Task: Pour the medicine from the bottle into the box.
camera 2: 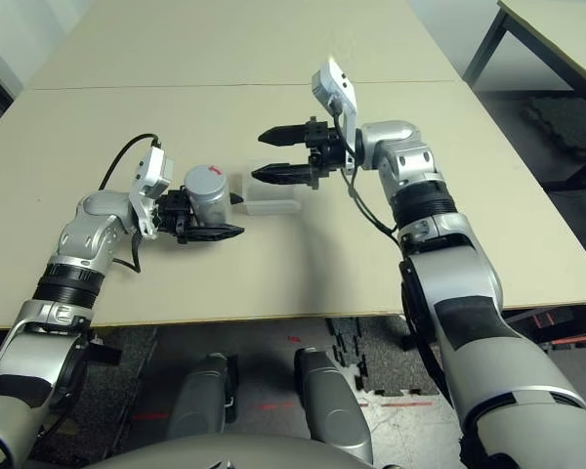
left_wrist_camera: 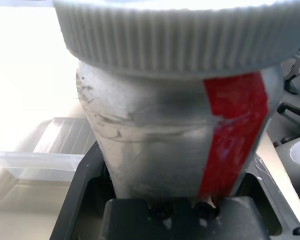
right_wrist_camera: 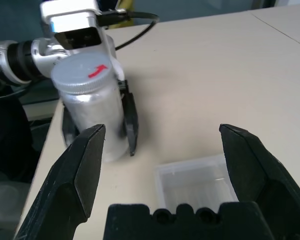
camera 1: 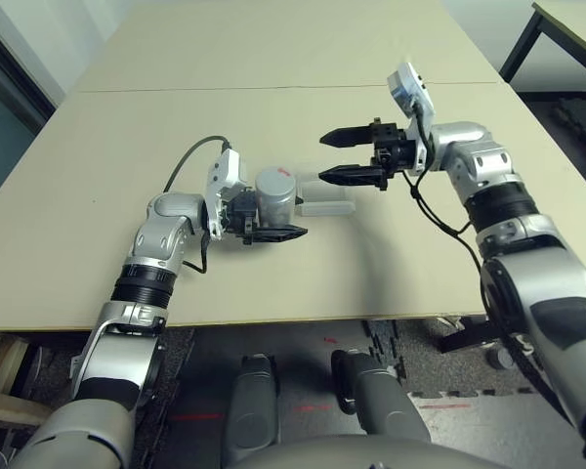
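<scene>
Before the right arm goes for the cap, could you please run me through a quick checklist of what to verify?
1. Left hand shut on the bottle: ok.
2. Bottle upright, held above the table: ok.
3. Cap on the bottle, must come off before pouring: not ok.
4. Right hand open, holding nothing: ok.
5. Box beside the bottle, apart from it: ok.
6. Medicine inside the bottle: cannot tell.
</scene>
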`<move>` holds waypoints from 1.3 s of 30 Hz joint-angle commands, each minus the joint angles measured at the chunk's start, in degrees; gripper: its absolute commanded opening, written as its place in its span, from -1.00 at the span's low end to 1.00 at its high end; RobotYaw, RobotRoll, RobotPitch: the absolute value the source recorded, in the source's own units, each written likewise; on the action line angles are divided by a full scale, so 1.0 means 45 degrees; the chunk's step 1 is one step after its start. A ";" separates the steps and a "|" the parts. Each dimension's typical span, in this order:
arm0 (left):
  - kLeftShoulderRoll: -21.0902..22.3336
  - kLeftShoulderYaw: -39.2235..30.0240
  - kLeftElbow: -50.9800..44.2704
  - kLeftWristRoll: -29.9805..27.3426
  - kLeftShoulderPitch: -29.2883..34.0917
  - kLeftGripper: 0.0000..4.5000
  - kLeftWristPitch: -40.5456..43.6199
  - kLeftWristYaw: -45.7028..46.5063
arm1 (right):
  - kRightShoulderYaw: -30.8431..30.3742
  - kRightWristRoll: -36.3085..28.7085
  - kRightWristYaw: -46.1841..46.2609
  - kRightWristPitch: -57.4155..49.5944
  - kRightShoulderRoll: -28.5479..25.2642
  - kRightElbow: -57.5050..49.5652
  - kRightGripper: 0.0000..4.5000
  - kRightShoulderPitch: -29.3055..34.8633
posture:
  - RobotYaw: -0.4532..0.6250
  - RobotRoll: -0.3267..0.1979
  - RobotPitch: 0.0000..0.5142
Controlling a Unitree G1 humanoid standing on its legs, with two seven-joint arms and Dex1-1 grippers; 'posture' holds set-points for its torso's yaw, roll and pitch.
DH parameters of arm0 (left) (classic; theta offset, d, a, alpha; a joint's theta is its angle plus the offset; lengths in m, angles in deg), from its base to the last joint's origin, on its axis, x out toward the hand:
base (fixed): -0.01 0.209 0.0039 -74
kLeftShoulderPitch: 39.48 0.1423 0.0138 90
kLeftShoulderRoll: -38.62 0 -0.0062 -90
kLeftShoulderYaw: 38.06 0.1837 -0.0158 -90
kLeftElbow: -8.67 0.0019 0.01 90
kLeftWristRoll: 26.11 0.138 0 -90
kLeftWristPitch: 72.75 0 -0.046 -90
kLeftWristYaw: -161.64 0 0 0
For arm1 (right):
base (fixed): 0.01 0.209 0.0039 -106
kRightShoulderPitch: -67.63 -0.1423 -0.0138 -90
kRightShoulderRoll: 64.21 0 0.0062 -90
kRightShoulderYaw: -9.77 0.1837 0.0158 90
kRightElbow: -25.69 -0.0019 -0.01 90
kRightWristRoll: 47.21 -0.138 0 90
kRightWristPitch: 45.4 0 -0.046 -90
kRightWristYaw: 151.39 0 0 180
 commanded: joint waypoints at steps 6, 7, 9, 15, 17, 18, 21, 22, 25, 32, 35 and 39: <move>-0.0005 -0.0008 0.0346 -0.0088 -0.0191 0.26 -0.0208 0.0003 | -0.0233 -0.0812 -0.0131 -0.1764 0.0708 -0.3155 1.00 0.0688 | -0.17 0.25 -0.54; -0.0003 -0.0008 0.0372 -0.0087 -0.0201 0.26 -0.0223 0.0000 | -0.0292 -0.0836 -0.0097 -0.1871 0.0835 -0.3428 1.00 0.0766 | -0.17 0.25 -0.54; 0.0005 -0.0013 0.0407 -0.0086 -0.0219 0.26 -0.0244 -0.0004 | -0.0409 -0.0860 -0.0001 -0.2012 0.1045 -0.3809 1.00 0.0881 | -0.16 0.25 -0.54; 0.0005 -0.0041 0.0474 -0.0078 -0.0263 0.26 -0.0295 0.0027 | -0.0653 -0.0761 0.0339 -0.1997 0.1614 -0.4070 1.00 0.0940 | -0.16 0.25 -0.55; -0.0015 -0.0042 0.0442 -0.0081 -0.0251 0.26 -0.0293 0.0060 | -0.0763 -0.0612 0.0524 -0.1791 0.1832 -0.3891 1.00 0.0891 | -0.15 0.25 -0.54; -0.0023 -0.0042 0.0425 -0.0085 -0.0243 0.26 -0.0289 0.0072 | -0.0808 -0.0535 0.0602 -0.1674 0.1919 -0.3785 1.00 0.0864 | -0.15 0.25 -0.54; -0.0036 -0.0045 0.0311 -0.0108 -0.0164 0.26 -0.0264 0.0108 | -0.0925 -0.0317 0.0896 -0.1330 0.2194 -0.3373 1.00 0.0735 | -0.14 0.25 -0.54; -0.0039 -0.0045 0.0264 -0.0115 -0.0132 0.26 -0.0252 0.0118 | -0.0952 -0.0255 0.0963 -0.1229 0.2255 -0.3251 1.00 0.0700 | -0.14 0.25 -0.54; -0.0044 -0.0042 0.0122 -0.0151 -0.0038 0.26 -0.0222 0.0163 | -0.1015 -0.0104 0.1046 -0.1054 0.2365 -0.2994 1.00 0.0635 | -0.13 0.25 -0.54; -0.0113 0.0019 -0.0205 -0.0247 0.0127 0.26 -0.0105 0.0271 | -0.0999 0.0293 0.1436 -0.0733 0.2622 -0.2234 1.00 0.0435 | -0.13 0.25 -0.52; -0.0110 0.0026 -0.0290 -0.0292 0.0166 0.26 -0.0079 0.0299 | -0.0907 0.0356 0.1555 -0.0697 0.2648 -0.2016 1.00 0.0391 | -0.13 0.25 -0.53; -0.0112 0.0012 -0.0309 -0.0323 0.0169 0.26 -0.0060 0.0330 | -0.0763 0.0384 0.1714 -0.0618 0.2580 -0.1731 1.00 0.0374 | -0.14 0.25 -0.52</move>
